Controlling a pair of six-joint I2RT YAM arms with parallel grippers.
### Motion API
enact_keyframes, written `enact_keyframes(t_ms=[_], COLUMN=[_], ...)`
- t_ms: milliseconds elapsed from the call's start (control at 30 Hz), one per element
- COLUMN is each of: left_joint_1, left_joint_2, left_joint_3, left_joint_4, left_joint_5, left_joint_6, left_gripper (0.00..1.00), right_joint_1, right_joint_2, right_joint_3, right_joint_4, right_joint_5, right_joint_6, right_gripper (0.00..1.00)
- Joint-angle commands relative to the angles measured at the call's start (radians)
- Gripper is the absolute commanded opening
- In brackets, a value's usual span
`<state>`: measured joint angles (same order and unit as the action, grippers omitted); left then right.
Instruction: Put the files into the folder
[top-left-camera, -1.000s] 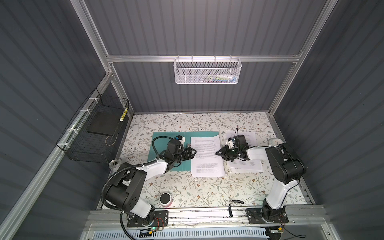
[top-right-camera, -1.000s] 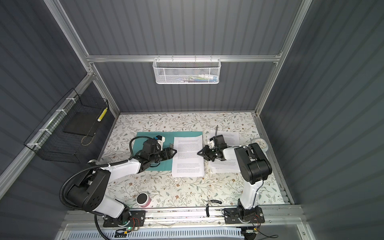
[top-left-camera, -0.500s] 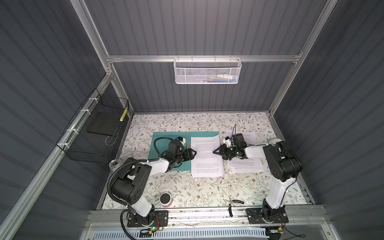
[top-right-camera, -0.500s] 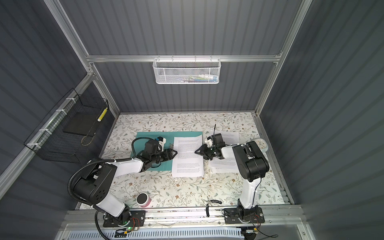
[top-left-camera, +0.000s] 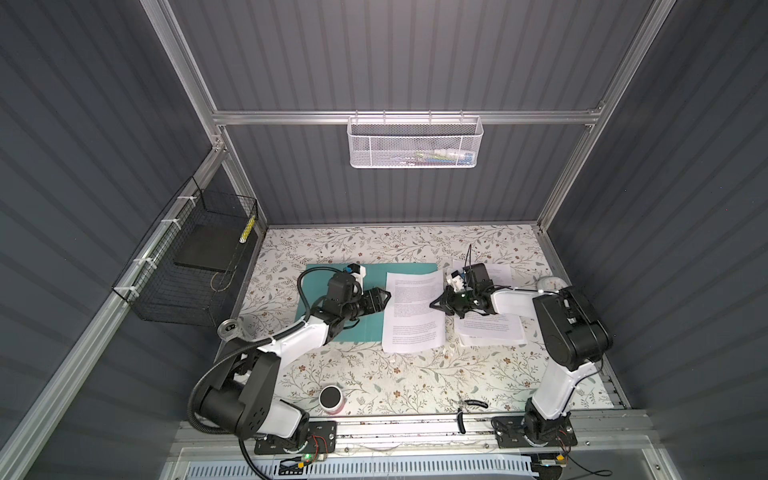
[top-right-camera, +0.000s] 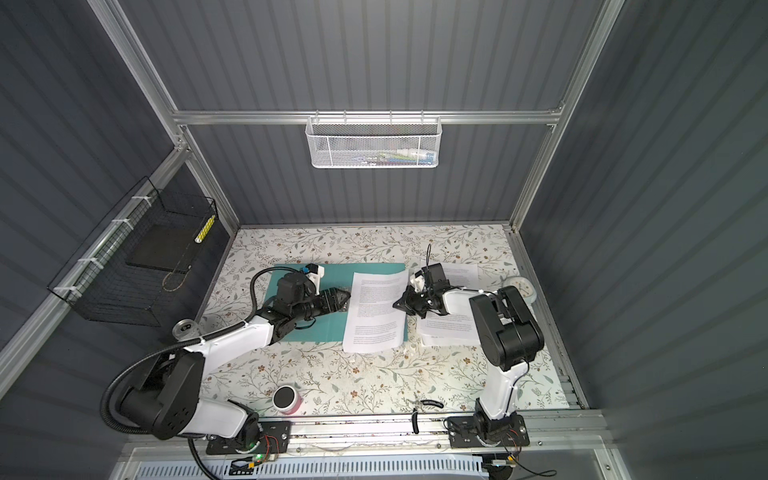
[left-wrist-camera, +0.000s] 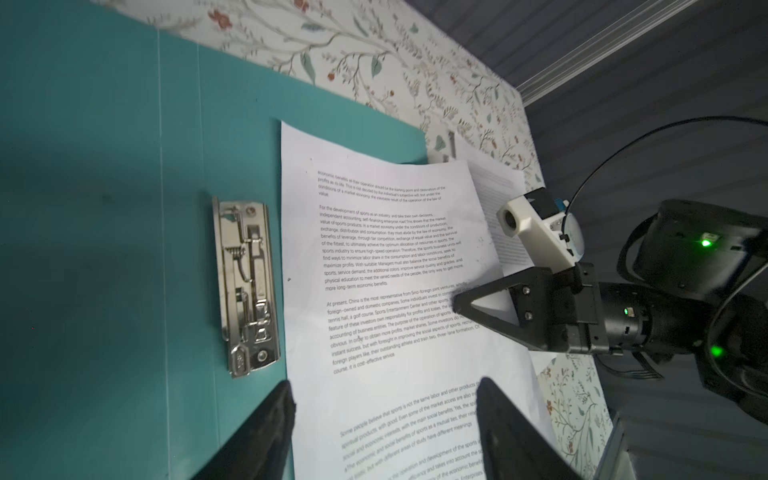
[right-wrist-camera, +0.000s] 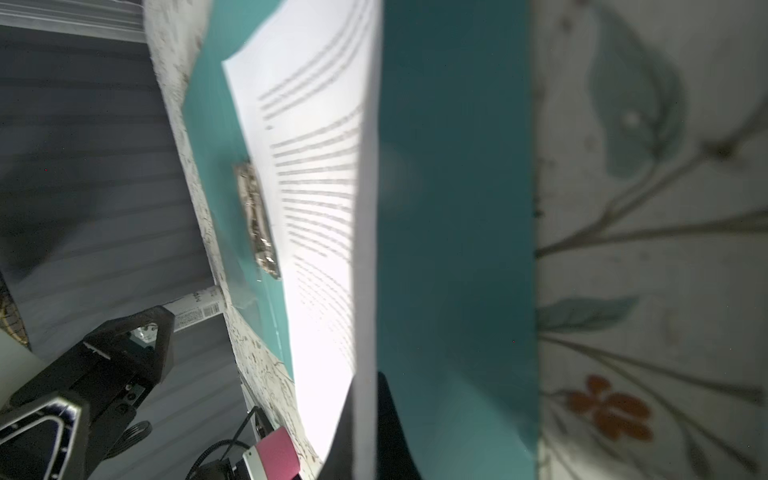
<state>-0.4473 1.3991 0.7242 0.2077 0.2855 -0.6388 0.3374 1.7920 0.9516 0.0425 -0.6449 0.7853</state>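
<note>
In both top views the teal folder (top-left-camera: 361, 332) lies open, and one printed sheet (top-left-camera: 413, 311) covers its half nearer the right arm, overhanging the folder's front edge. The right gripper (top-left-camera: 435, 303) meets that sheet's outer edge, and the left gripper (top-left-camera: 384, 297) hovers above the folder's spine. A loose pile of sheets (top-left-camera: 490, 330) waits just beside the folder (at least two edges show; I cannot count more).

In the left wrist view, the left gripper's fingers (left-wrist-camera: 266, 436) stand apart, released, near the folder's single metal clip (left-wrist-camera: 247, 286).

In the right wrist view, the right gripper's fingers (right-wrist-camera: 395, 436) are clenched on the printed sheet's edge. Paper is light, floppy and slick, so I judge an edge pinch the best hold, lifting it so that it bows up off the folder.
</note>
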Motion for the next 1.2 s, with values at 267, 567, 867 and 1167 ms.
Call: enact_keyframes(t_ms=[267,567,867,1167], left_joint_1=[0.182,0.299,0.345,0.348], left_joint_2=[-0.204,-0.27,-0.264,-0.224], left_joint_3=[-0.051,-0.075,-0.059,-0.017], left_joint_4=[-0.155,-0.177,-0.16,-0.155], left_joint_5=[0.019,0.112,0.162,0.174], left_joint_6=[-0.017,-0.019,-0.036,-0.027], left_gripper=[0.73,0.77,1.0,0.99], right_joint_1=[0.1,0.153,0.206,0.258], right_joint_2=[-0.053,0.095,0.195,0.301], right_joint_3=[0.363,0.628,0.715,0.798], right_joint_4=[-0.173,-0.248,-0.338,-0.426], right_joint_5=[0.036,0.027,0.143,0.267], right_joint_6=[-0.047,-0.067,-0.137,-0.224], right_gripper=[0.0,0.0,0.0,0.0])
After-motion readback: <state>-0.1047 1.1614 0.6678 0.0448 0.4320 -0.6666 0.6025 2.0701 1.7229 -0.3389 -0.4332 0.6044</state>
